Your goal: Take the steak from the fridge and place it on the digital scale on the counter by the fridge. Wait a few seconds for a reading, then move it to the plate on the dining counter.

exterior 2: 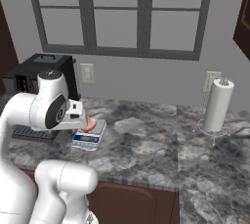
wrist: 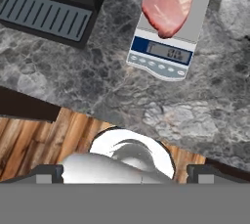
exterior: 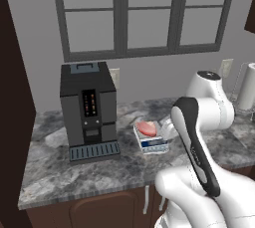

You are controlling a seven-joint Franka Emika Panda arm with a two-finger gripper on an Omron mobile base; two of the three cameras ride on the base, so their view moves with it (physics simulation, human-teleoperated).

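The steak [wrist: 166, 7] lay on the digital scale [wrist: 166, 54] on the bench [wrist: 97, 86], probably being weighed; the claw stood open, holding nothing.

Coffee machine [exterior: 89, 110], paper towel roll [exterior 2: 218, 104]

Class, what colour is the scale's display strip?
Dark blue, clearest in the hand view: display strip.

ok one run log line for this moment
phase: weighing | steak: lying on digital scale | scale: on counter beside coffee machine | tool: open, holding nothing
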